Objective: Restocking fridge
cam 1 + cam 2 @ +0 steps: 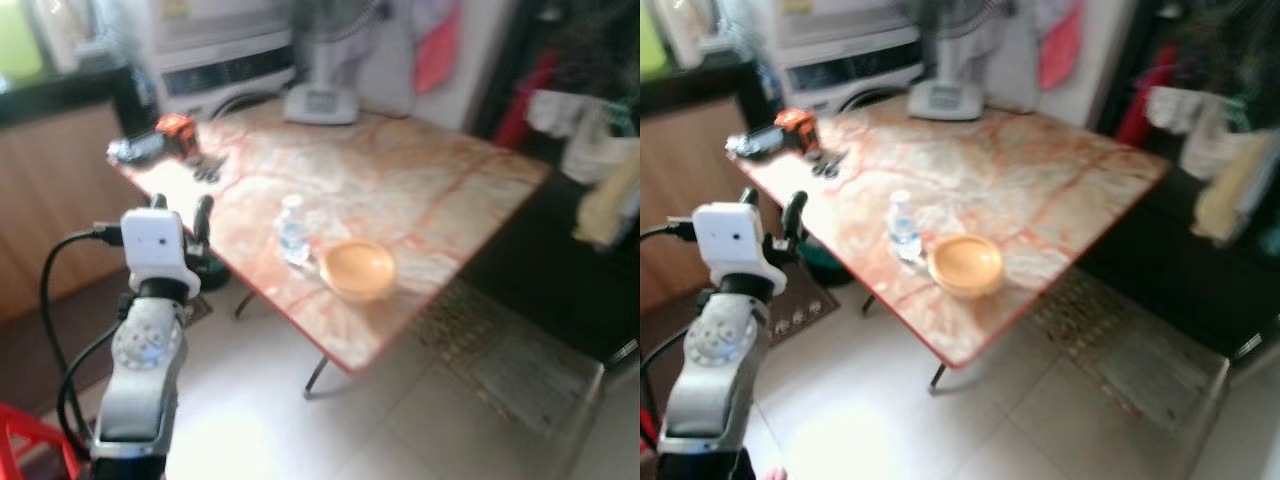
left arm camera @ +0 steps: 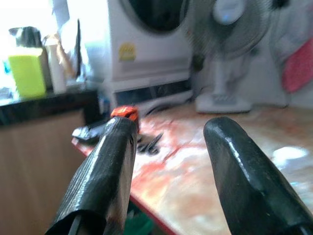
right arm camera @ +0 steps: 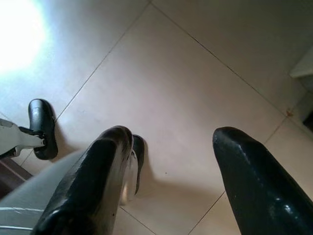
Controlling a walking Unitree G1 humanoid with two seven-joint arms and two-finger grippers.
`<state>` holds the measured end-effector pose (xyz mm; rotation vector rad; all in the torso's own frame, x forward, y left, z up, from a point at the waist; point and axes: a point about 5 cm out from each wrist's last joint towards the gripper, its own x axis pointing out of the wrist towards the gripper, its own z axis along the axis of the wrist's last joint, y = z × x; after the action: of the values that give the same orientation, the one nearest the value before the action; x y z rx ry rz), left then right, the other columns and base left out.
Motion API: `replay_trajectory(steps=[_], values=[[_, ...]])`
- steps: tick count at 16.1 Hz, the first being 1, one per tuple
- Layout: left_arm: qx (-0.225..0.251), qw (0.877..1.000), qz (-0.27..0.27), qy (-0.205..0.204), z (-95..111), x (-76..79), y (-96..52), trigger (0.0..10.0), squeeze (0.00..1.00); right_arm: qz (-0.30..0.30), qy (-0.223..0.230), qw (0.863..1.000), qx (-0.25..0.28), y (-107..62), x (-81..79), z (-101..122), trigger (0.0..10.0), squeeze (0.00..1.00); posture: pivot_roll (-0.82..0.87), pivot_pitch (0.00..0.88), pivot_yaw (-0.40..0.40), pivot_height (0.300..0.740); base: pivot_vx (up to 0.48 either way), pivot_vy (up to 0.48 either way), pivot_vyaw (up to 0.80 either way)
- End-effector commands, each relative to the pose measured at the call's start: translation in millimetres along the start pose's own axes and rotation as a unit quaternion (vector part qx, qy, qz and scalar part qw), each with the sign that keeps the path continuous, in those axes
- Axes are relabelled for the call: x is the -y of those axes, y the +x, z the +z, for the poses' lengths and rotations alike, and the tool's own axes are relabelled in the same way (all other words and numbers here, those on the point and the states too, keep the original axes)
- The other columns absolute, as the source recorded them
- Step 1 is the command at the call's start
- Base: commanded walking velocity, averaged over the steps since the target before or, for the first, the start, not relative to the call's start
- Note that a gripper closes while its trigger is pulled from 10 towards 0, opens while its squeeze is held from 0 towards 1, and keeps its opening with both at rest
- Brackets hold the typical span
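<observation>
Just ahead of my raised left gripper [image 1: 180, 215], with its black fingers and white wrist camera, I see a table [image 1: 420, 190] of cream marble pattern veined in reddish orange, edged red. Past the fingers sit a clear bottle [image 1: 292, 232] with a blue label and a pale orange bowl [image 1: 357, 270]; farther off, an orange-and-black tape measure [image 1: 176, 130]. My right gripper [image 3: 166, 161] shows black fingers over beige floor tiles [image 3: 195, 73].

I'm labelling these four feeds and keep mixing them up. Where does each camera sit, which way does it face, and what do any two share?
Left eye: on the head, looking forward and down at the table, bottle and bowl; raised left arm with left claw open.
Right eye: beside it, same scene.
Left wrist: looks along its fingers across the table toward the fan.
Right wrist: looks down past the open right claw at floor tiles; the robot's foot shows.
Shared: both eyes and the left wrist see the table and fan.
</observation>
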<state>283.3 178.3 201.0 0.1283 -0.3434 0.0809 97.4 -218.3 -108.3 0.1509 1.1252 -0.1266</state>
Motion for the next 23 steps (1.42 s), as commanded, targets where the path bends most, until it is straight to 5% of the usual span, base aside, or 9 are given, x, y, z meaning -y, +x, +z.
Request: replay_trajectory(steps=[1, 14, 20, 22, 23], values=[[-0.007, 1.0, -0.003, 0.0, -0.3, -0.1, 1.0, 10.0, 0.0, -0.003, 0.007, 1.0, 0.005, 0.1, 1.7, 2.5, 10.0, 0.0, 0.07, 0.033, -0.097, 0.74, 0.274, 0.0, 0.0], [0.016, 0.999, -0.045, -0.009, 18.7, 9.7, 7.2, 10.0, 0.0, 0.001, 0.006, 1.0, 0.003, 0.0, 1.9, 2.7, 10.0, 0.0, 0.07, 0.049, -0.097, 0.74, 0.272, 0.0, 0.0], [-0.012, 0.986, -0.167, -0.025, 45.7, 35.6, 19.1, 10.0, 0.0, 0.003, 0.004, 1.0, 0.002, -0.2, 1.5, 1.5, 10.0, 0.0, 0.08, 0.056, -0.094, 0.74, 0.0, 0.0, 0.0], [-0.037, 0.975, -0.211, -0.052, 64.0, 35.9, 25.1, 10.0, 0.0, 0.004, 0.002, 1.0, 0.001, -0.1, 1.1, 1.3, 10.0, 0.0, 0.09, 0.059, -0.093, 0.74, 0.0, 0.0, 0.0], [-0.084, 0.97, -0.228, -0.016, 73.8, 25.3, 30.2, 10.0, 0.0, 0.004, 0.0, 1.0, -0.001, 0.0, 0.8, 1.0, 10.0, 0.0, 0.1, 0.062, -0.091, 0.74, 0.0, 0.0, 0.0]])
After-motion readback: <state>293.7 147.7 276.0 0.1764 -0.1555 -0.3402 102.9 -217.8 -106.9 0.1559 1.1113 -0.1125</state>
